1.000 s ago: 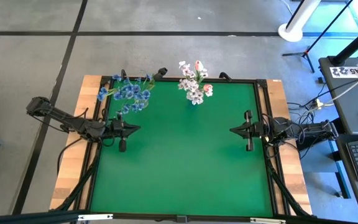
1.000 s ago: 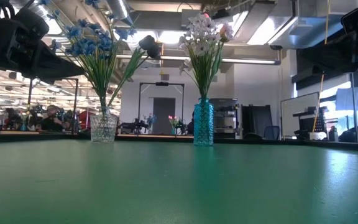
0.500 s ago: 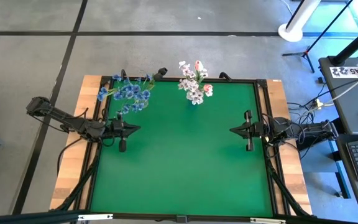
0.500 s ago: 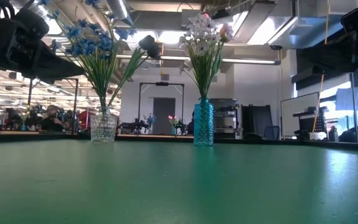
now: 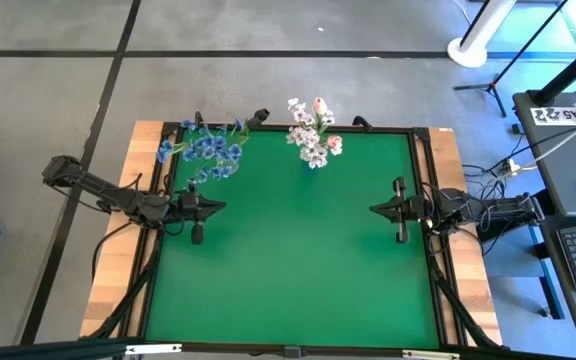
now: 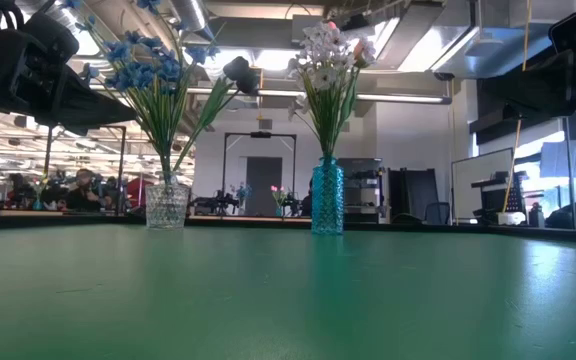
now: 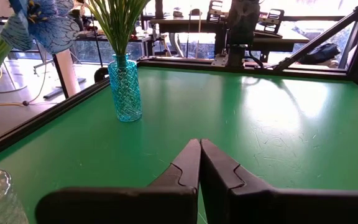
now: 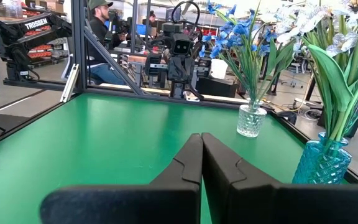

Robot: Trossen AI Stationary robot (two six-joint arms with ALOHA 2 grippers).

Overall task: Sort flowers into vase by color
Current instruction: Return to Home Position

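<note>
While both arms' jaws sit together, the green table (image 5: 288, 280) bears two flower vases (image 6: 327, 196), workshop (image 6: 258, 170) behind.

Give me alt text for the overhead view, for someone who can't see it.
Two bunches stand at the green table's top edge: blue flowers at the left corner, white and pink flowers at the middle. Both arms rest at the sides, left hand and right hand shut, empty.

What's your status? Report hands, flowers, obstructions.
Left hand shut, empty, left side. Right hand shut, empty, right side. Blue flowers in clear vase; white and pink flowers in blue vase. No obstruction seen.
</note>
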